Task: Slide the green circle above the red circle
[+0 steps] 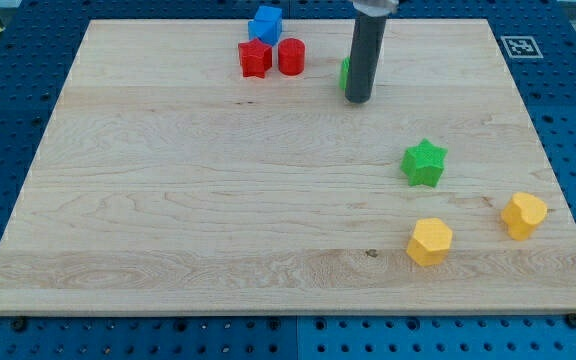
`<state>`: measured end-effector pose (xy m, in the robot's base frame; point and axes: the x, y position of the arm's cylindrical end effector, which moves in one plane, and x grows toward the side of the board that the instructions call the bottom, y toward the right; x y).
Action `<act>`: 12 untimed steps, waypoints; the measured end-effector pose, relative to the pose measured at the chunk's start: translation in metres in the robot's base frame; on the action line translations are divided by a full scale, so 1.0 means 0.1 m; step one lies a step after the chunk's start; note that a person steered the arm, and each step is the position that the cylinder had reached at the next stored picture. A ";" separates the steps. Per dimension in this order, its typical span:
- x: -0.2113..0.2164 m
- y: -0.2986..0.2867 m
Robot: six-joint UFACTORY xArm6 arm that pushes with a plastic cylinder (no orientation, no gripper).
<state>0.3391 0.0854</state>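
On the pale wooden board (218, 200), my tip (358, 100) touches the mostly hidden green circle (344, 73), right of the red circle (291, 56). Blue pegboard (8, 120) surrounds the board. I carry no pincer, only a rod.

The green circle (345, 74) is almost wholly hidden behind the dark rod; only a thin green sliver shows at the rod's left edge, near the view's top. The red circle (291, 57) is a short, upright cylinder lying flat on the surface, to the view's left of the green one and slightly higher.
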 end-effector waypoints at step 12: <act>-0.82 0.11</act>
<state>0.2569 0.0960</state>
